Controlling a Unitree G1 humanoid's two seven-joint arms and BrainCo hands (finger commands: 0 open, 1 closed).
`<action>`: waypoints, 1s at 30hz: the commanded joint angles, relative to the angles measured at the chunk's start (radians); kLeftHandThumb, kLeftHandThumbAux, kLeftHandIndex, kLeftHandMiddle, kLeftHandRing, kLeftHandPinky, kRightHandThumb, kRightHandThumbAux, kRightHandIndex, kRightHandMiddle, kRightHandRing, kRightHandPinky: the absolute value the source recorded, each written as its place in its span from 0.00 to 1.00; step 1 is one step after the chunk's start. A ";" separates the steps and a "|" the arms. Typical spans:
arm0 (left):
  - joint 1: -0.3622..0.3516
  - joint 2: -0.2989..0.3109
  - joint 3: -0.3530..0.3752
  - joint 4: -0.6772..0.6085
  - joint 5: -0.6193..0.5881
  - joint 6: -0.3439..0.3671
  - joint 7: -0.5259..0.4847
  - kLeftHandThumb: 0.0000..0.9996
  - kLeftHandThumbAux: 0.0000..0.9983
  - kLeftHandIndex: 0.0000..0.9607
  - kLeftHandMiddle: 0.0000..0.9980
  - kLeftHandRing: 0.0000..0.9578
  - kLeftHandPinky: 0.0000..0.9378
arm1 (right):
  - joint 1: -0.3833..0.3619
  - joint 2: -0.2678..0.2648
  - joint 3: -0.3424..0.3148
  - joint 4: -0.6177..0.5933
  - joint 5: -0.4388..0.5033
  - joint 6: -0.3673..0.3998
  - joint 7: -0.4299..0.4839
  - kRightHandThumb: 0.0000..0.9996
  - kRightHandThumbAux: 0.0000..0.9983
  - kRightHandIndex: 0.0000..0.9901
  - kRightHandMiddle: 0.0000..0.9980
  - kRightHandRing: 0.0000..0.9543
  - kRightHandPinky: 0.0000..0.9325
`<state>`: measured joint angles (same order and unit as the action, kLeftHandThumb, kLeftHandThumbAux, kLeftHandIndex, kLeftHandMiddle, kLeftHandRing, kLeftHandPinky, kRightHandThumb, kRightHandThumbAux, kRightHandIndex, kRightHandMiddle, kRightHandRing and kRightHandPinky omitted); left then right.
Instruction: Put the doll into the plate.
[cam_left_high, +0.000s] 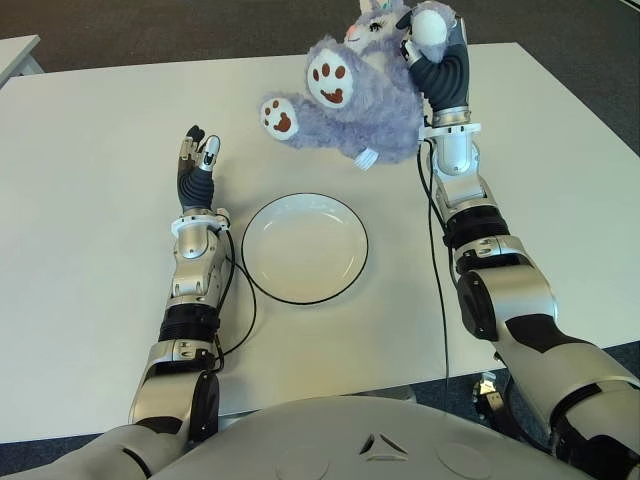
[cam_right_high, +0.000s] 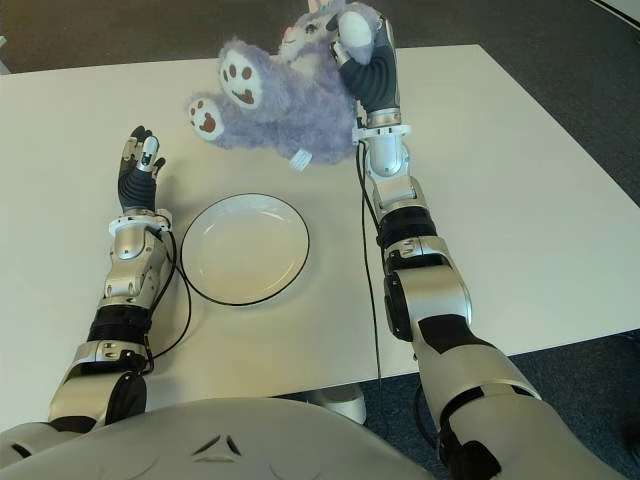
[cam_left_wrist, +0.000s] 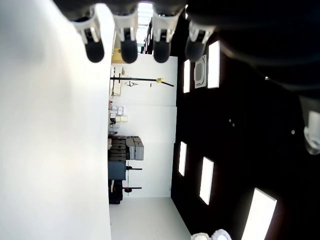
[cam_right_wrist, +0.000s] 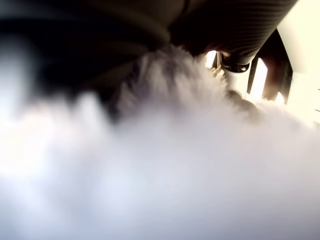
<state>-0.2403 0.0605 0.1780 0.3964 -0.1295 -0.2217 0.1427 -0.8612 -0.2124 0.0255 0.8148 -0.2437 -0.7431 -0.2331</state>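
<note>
One fluffy purple doll (cam_left_high: 345, 105) held above the white tabletop (cam_left_high: 90, 200) beyond one round plate (cam_left_high: 304, 248).
Right hand (cam_left_high: 432, 45) grips its fur; left hand (cam_left_high: 198, 160) (fingers spread, empty) shows left of the plate.

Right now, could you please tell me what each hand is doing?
Left hand: open, holding nothing, left of the plate.
Right hand: closed on the doll, beyond the plate.

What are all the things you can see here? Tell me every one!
Doll: one, purple plush bunny with white paws, held up above the far side of the table, beyond the plate.
Plate: one, white with a dark rim, empty, on the table between the arms.
Table: one, white, in front of the robot.
Right hand: one, grey and black, grasping the doll.
Left hand: one, grey and black, fingers straight, holding nothing, left of the plate.
</note>
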 joint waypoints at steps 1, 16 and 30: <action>0.086 -0.040 0.000 0.061 0.000 0.001 -0.008 0.00 0.39 0.00 0.01 0.00 0.00 | 0.023 0.017 0.008 -0.041 0.003 -0.003 0.014 0.70 0.72 0.44 0.83 0.89 0.90; 0.085 -0.038 0.000 0.061 0.005 0.001 -0.005 0.00 0.39 0.00 0.01 0.00 0.00 | 0.071 0.038 0.015 -0.117 0.010 -0.005 0.061 0.70 0.72 0.44 0.83 0.89 0.90; 0.086 -0.040 0.003 0.057 0.000 0.001 -0.007 0.00 0.40 0.00 0.01 0.00 0.00 | 0.105 0.045 0.034 -0.161 -0.018 0.003 0.064 0.70 0.72 0.44 0.85 0.90 0.91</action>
<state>-0.2415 0.0604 0.1789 0.3981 -0.1274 -0.2225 0.1427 -0.7730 -0.1772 0.0545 0.6656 -0.2546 -0.7430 -0.1655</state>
